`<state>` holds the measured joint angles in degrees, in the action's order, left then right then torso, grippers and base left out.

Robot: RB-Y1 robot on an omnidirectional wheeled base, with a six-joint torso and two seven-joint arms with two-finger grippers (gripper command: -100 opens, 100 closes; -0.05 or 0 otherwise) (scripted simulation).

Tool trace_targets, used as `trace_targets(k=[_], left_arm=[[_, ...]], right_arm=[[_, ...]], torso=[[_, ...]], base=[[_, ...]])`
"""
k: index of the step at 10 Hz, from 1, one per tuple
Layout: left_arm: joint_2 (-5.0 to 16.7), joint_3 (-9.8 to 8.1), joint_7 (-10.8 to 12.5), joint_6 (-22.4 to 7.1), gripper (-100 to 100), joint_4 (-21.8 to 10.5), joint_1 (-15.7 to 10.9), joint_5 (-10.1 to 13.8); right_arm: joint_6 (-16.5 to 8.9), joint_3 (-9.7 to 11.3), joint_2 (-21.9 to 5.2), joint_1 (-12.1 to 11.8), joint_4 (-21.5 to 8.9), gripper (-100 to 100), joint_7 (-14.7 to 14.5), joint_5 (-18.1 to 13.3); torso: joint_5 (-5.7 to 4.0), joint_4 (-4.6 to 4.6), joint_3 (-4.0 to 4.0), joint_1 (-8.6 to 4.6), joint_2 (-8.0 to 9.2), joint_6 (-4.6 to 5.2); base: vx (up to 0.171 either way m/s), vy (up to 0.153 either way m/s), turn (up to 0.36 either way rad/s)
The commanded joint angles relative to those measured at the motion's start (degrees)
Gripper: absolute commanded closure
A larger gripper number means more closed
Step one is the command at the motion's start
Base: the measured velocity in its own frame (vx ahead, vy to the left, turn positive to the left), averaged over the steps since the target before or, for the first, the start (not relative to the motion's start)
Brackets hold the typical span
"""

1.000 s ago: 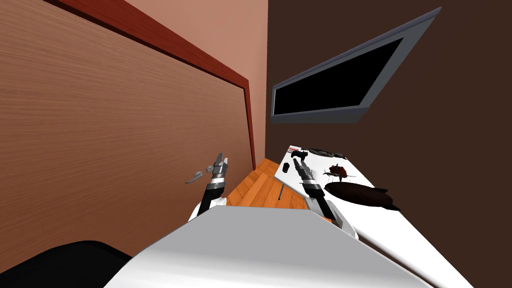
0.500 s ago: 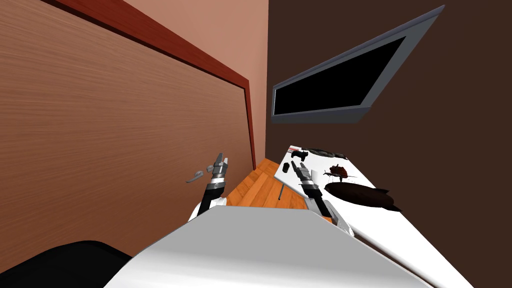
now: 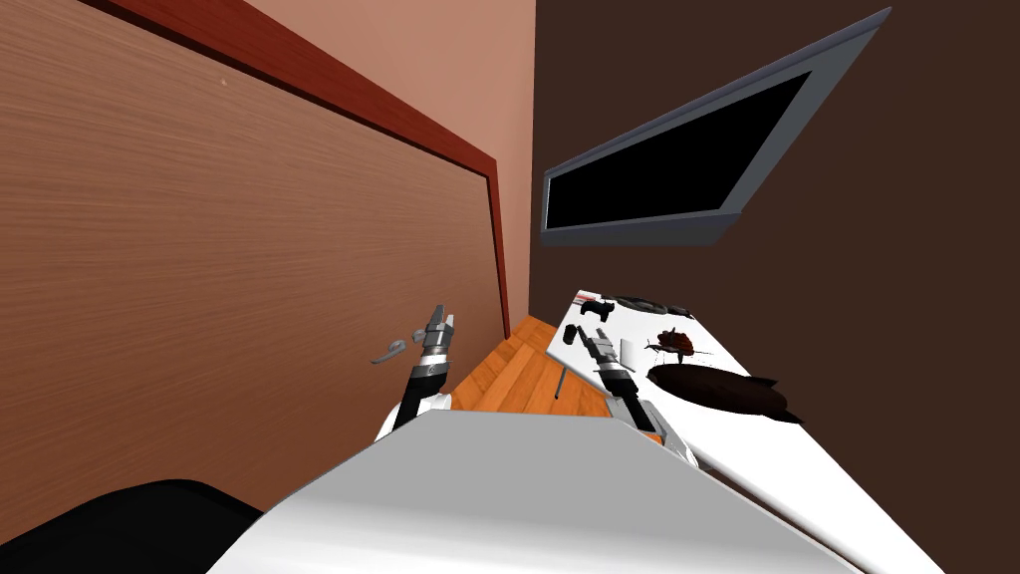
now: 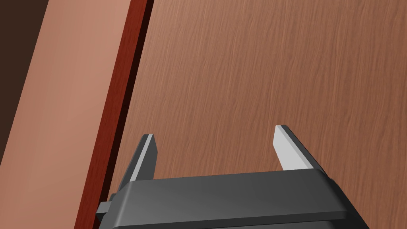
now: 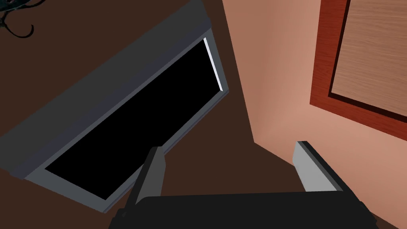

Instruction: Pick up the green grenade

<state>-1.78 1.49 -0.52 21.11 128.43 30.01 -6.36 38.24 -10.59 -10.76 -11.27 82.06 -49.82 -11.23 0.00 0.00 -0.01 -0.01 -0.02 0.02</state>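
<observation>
Looking down in the head view, I take the small dark oval lump near the left edge of the white counter for the grenade. It reads nearly black, not green, and is too small for any detail. It lies just beside my right claw, which hangs over the counter. A dark toy-like shape sits farther back and a long dark blimp-shaped thing lies off to the right, both apart from it. My left claw hangs off the counter near the handle of a brown door. I judge the grenade stiff, compact and rounded, so apt to roll or squirt out from thin blades. I would take it across the middle of its body, one blade on each flank, and close gently.

In the left wrist view, my left claw has its blades apart with nothing between them, facing the door's wood grain.

In the right wrist view, my right claw also stands apart and empty. It is aimed at the dark wall rather than at the counter, so it must tip down before any grasp.
</observation>
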Motion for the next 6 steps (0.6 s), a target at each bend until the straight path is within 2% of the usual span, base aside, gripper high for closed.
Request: trace_targets(k=[1,2,3,4,5,6], left_arm=[[0.0,0.00,0.0,0.0,0,0.0,0.0,0.0],[0.0,0.00,0.0,0.0,0,0.0,0.0,0.0],[0.0,0.00,0.0,0.0,0,0.0,0.0,0.0],[0.0,0.00,0.0,0.0,0,0.0,0.0,0.0],[0.0,0.00,0.0,0.0,0,0.0,0.0,0.0],[0.0,0.00,0.0,0.0,0,0.0,0.0,0.0]], right_arm=[[1.2,-0.4,-0.2,1.3,-2.9,-100,-2.5,-0.9],[1.2,-0.4,-0.2,1.3,-4.6,-100,-2.5,-0.9],[1.9,-0.6,-0.2,2.3,-6.7,-100,-4.6,-1.8],[1.9,-0.6,-0.2,2.3,-7.6,-100,-4.6,-1.8],[2.6,-0.9,-0.3,3.2,-9.9,-100,-6.6,-2.6],[2.6,-0.9,-0.3,3.2,-10.5,-100,-6.6,-2.6]], torso=[[0.00,0.00,0.00,0.00,0.00,0.00],[0.00,0.00,0.00,-0.01,-0.01,-0.01],[0.00,0.00,0.00,-0.01,-0.01,0.00],[0.00,0.00,-0.01,-0.01,-0.02,0.00],[0.00,0.00,-0.01,-0.01,-0.01,0.00],[0.00,0.00,-0.01,-0.01,-0.02,0.00]], base=[[0.000,0.000,0.000],[0.000,0.000,0.000],[0.005,-0.004,0.006],[0.005,-0.004,0.005],[0.006,-0.007,0.006],[0.006,-0.005,0.005]])
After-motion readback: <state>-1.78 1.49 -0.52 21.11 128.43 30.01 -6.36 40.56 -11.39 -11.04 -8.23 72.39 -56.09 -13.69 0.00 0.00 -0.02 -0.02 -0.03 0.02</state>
